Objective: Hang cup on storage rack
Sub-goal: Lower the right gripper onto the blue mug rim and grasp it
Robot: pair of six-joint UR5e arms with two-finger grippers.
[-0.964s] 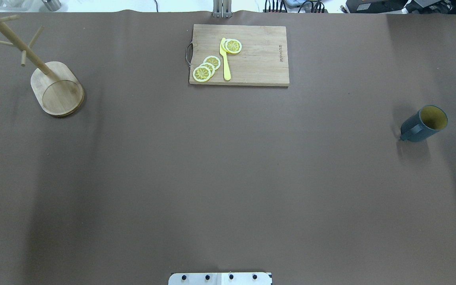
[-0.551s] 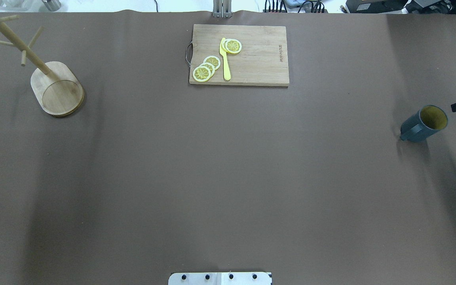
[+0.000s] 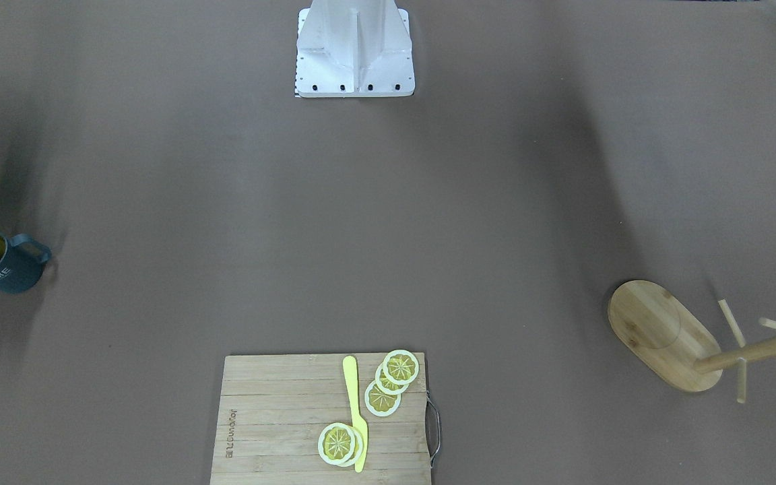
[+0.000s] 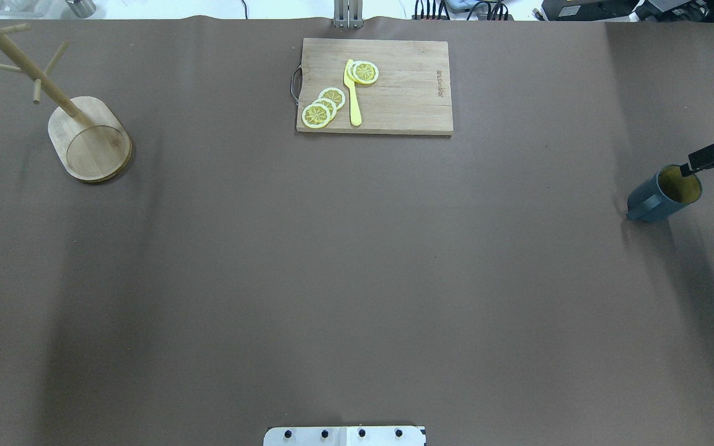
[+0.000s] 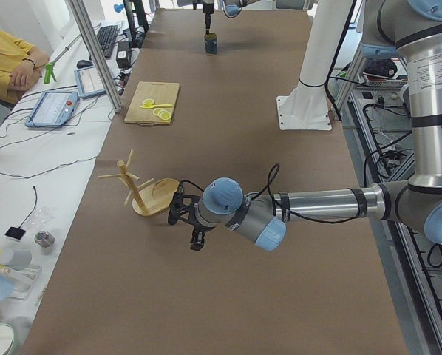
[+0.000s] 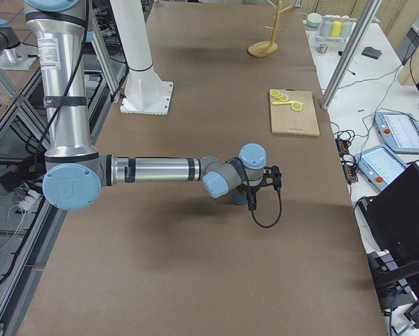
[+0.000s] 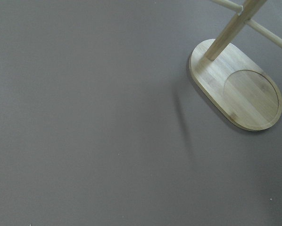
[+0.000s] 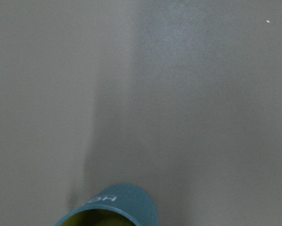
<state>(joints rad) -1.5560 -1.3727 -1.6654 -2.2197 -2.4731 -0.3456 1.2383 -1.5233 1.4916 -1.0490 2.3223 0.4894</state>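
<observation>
The cup (image 4: 654, 201), dark blue-grey with a yellow inside and "HOME" lettering, stands upright near the table's right edge. It also shows in the front view (image 3: 4, 273) and at the bottom of the right wrist view (image 8: 115, 207). My right gripper (image 4: 703, 162) reaches in from the right edge, its black tip over the cup's far rim; it is open. The storage rack (image 4: 89, 139), a bamboo mug tree, stands at the far left. My left gripper (image 5: 196, 238) hovers beside the rack (image 5: 143, 194); it is open.
A wooden cutting board (image 4: 374, 85) with lemon slices (image 4: 323, 106) and a yellow knife (image 4: 352, 93) lies at the far middle. The robot's white base plate (image 4: 344, 435) sits at the near edge. The left wrist view shows the rack's oval base (image 7: 235, 89).
My right gripper has come in from the right edge and moved left and down to the cup's rim. The cup and rack have not moved.
</observation>
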